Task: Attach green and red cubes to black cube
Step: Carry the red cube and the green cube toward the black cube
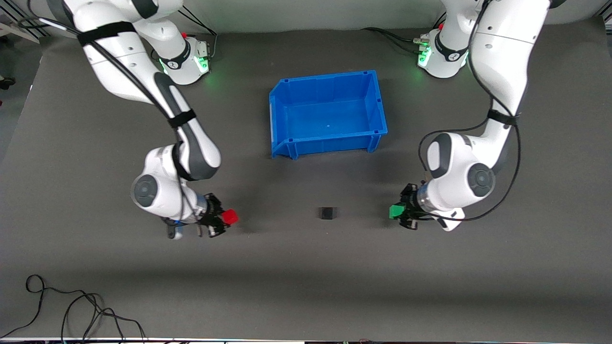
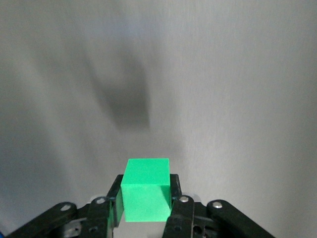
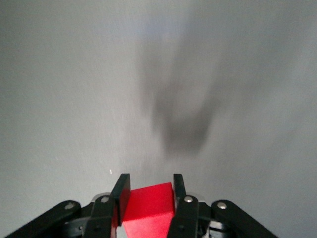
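Note:
The small black cube (image 1: 327,212) sits on the grey mat, nearer the front camera than the blue bin. My left gripper (image 1: 398,210) is shut on the green cube (image 1: 396,210) and holds it above the mat beside the black cube, toward the left arm's end. The left wrist view shows the green cube (image 2: 146,189) clamped between the fingers. My right gripper (image 1: 228,218) is shut on the red cube (image 1: 230,217), above the mat toward the right arm's end. The right wrist view shows the red cube (image 3: 148,208) between the fingers. The black cube is out of both wrist views.
An empty blue bin (image 1: 287,107) stands in the middle of the mat, nearer the robots' bases. Loose black cables (image 1: 71,310) lie near the mat's front edge at the right arm's end.

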